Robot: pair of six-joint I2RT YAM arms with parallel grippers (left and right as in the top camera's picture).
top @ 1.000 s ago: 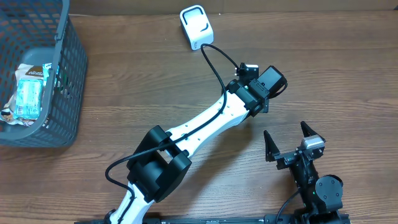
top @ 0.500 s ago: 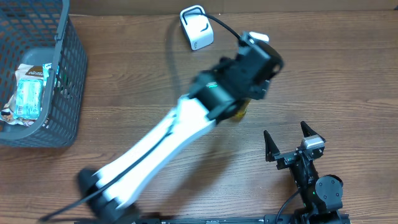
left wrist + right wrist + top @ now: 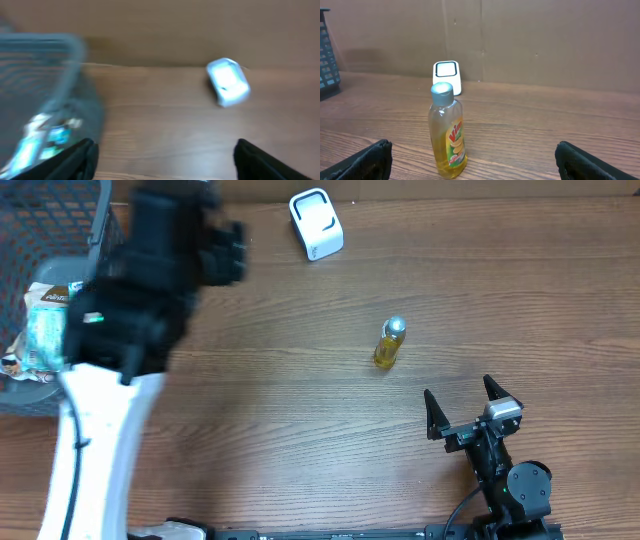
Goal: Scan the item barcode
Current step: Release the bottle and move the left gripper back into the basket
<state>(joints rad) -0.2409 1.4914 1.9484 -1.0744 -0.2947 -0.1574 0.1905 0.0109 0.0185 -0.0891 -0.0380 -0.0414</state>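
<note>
The table (image 3: 300,430) carries everything. The left arm (image 3: 100,440) stands over its left side, above the basket (image 3: 45,225). This position probably serves to reach the basket's contents. The arm is badly blurred in the overhead view and covers most of the basket's near wall.

The basket holds packets (image 3: 45,330). Their print is unreadable, and their number cannot be told.

The scanner (image 3: 316,223) sits at the far edge of the table with its window facing the open centre, so an item can be presented in front of it.

The bottle (image 3: 388,345) is the item nearest the scanner. It stands upright on bare wood between the scanner and the right gripper (image 3: 460,392), apart from both and held by nothing. Its front label faces the right wrist camera. No barcode shows in any view, so it may lie on the side turned away.

The right gripper is parked low at the near edge with its fingers spread fully, gripping nothing.

The left gripper (image 3: 165,160) appears in its own wrist view as two dark fingers at the lower corners, wide apart with nothing between them. That view is smeared, and the fingers' bases are cut off by the frame
</note>
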